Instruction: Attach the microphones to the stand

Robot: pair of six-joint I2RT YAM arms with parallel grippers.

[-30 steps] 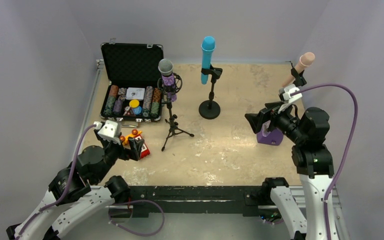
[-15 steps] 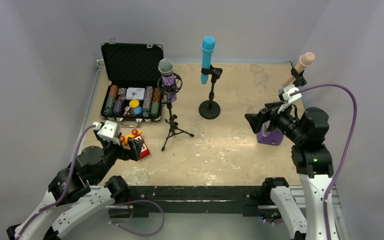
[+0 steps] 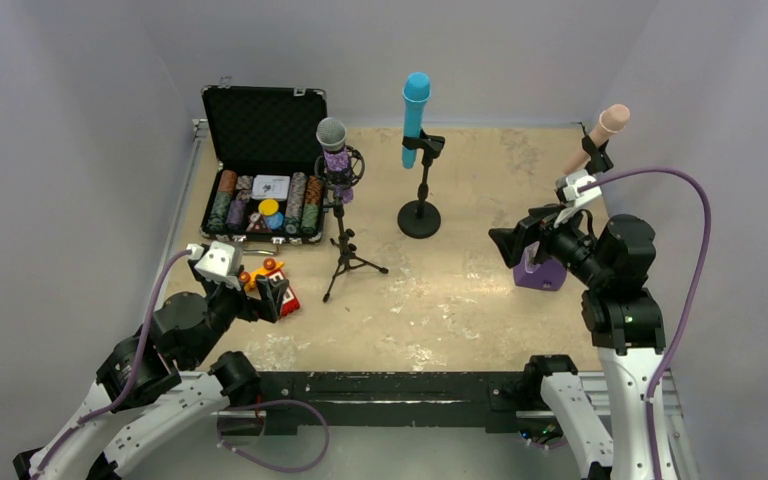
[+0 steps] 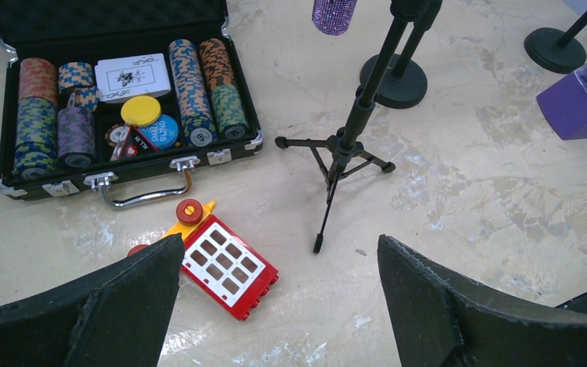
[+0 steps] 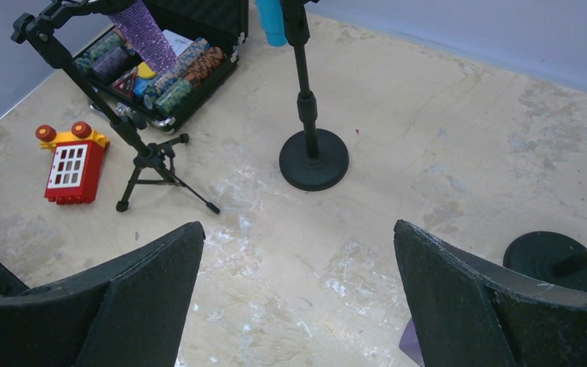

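The glittery purple microphone [image 3: 332,148] with a silver mesh head sits in a tripod stand [image 3: 345,250]. The blue microphone [image 3: 415,112] stands clipped in a round-base stand [image 3: 419,218]. The pink microphone [image 3: 602,130] sits tilted in a stand at the far right, behind my right arm. My left gripper [image 3: 272,293] is open and empty above a red toy [image 4: 225,264], near the front left. My right gripper [image 3: 513,243] is open and empty, raised over the table by a purple box [image 3: 540,273]. In the right wrist view the purple microphone [image 5: 147,38], the blue microphone's lower end [image 5: 273,19] and the right gripper [image 5: 298,237] show.
An open black case of poker chips [image 3: 265,200] lies at the back left. The red and yellow toy [image 3: 270,285] lies in front of it. The tripod's legs [image 4: 335,164] spread over the floor. The pink microphone's round base [image 5: 554,260] is close to my right gripper.
My right arm has drifted very slightly downward. Nothing else has moved.
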